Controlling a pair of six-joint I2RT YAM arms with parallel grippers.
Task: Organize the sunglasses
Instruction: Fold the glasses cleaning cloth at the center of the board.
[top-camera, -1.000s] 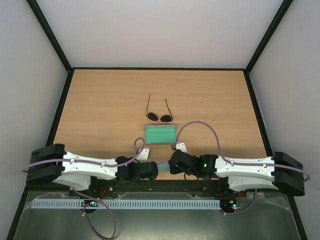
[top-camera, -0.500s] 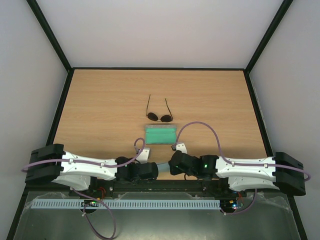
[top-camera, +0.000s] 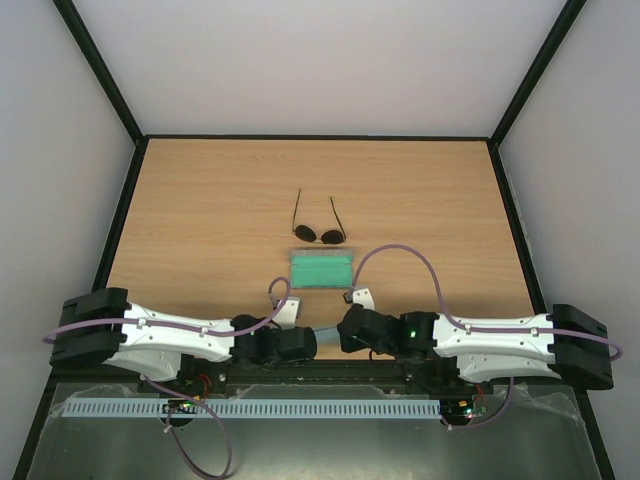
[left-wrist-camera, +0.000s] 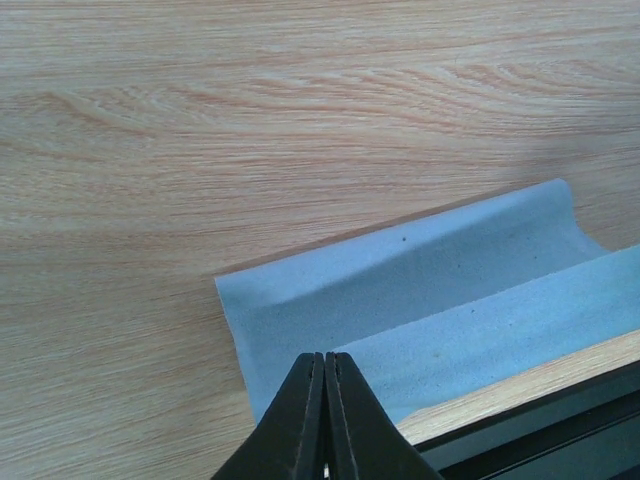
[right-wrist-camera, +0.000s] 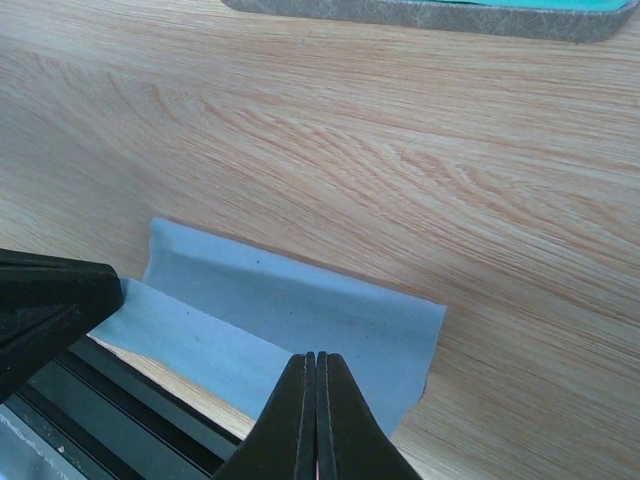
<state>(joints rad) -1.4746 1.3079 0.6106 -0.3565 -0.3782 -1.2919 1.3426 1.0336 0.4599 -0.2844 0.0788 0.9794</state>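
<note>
Since a second earlier the right arm (top-camera: 490, 340) has eased slightly toward the near edge; the sunglasses (top-camera: 318, 233) and grey case (top-camera: 321, 269) are unmoved.

Top view: the sunglasses lie on the tabletop (top-camera: 200, 200) just beyond the case, temples pointing away from it.

Left wrist view: the left end effector (left-wrist-camera: 323, 358) is closed, fingers pressed together above a light blue cloth (left-wrist-camera: 430, 290).

Right wrist view: the right end effector (right-wrist-camera: 316, 358) is likewise closed above the cloth, on the case's near side.
</note>
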